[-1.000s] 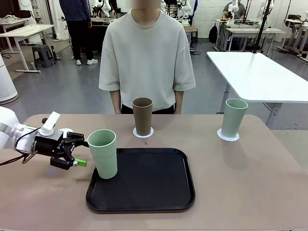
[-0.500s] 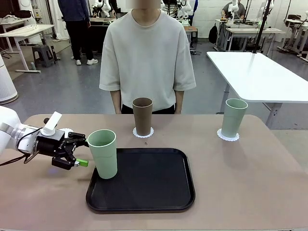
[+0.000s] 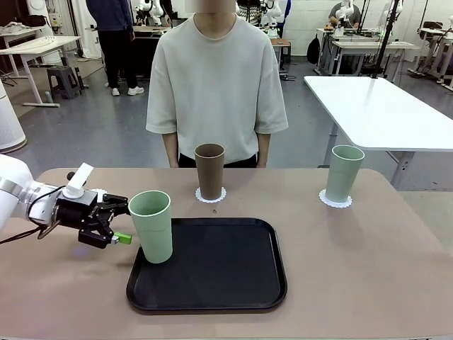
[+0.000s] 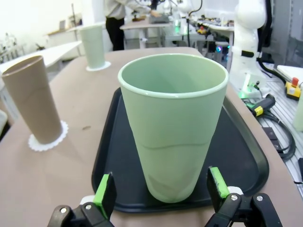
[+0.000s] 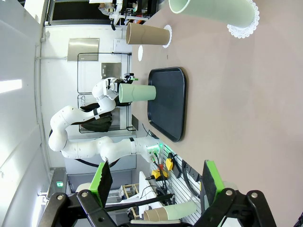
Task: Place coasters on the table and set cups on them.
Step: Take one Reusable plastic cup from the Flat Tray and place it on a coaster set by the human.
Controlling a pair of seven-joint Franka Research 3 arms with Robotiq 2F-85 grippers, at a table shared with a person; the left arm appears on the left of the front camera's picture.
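Mint cup [image 4: 173, 127] just ahead of open left end effector [image 4: 161, 191] fingers.

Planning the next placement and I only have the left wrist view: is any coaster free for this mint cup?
Observer: Yes, one bare coaster lies on the table, on the robot's left of the brown cup.
Operator: Is the right gripper in the way?
Observer: No, it is open and empty, well away from the other mint cup.
Operator: And the person?
Observer: Standing behind the brown cup, arms down.
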